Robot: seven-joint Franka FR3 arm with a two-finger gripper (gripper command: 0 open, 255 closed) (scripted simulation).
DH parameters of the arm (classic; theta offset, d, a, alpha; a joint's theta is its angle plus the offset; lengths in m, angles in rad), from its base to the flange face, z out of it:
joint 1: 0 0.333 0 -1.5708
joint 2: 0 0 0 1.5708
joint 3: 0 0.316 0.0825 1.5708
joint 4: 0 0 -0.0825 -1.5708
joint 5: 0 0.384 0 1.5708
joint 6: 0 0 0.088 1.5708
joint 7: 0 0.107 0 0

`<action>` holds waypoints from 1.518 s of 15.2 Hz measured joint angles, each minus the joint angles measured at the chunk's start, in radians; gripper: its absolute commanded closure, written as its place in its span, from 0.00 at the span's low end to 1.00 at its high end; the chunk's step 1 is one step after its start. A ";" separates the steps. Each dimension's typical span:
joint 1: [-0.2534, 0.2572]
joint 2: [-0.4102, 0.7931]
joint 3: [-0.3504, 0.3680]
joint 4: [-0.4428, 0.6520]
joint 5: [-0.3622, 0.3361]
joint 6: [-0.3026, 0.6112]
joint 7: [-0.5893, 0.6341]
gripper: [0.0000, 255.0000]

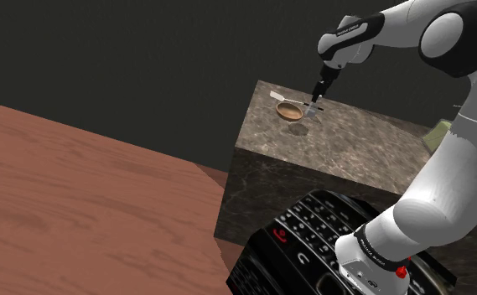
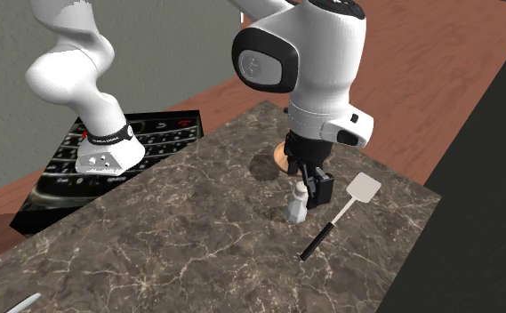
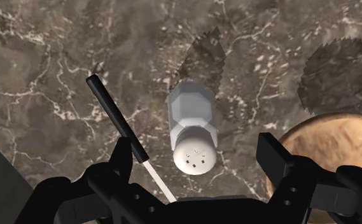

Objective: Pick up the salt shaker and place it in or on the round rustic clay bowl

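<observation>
A dark marbled counter [image 2: 197, 231] carries a white shaker [image 2: 297, 205], upright, between a brown bowl [image 3: 329, 149] and a black-handled spatula [image 2: 322, 236].

So everything sits at the right end of the dark veined stone counter [image 2: 180, 240], as the second exterior view shows it. The small white faceted salt shaker [image 2: 297, 204] stands upright there. The round brown clay bowl [image 1: 291, 111] is just behind it, near the far edge. The black-handled, white-bladed spatula [image 2: 340, 218] lies flat just right of the shaker, toward the right corner.
</observation>
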 measured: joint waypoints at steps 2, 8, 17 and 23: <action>0.000 0.002 0.001 -0.005 0.001 0.006 0.000 0.00; 0.000 0.003 0.001 -0.006 0.001 0.009 0.000 1.00; 0.000 0.002 0.001 -0.006 0.001 0.009 0.000 1.00; 0.005 -0.026 -0.004 0.027 -0.012 -0.050 0.007 1.00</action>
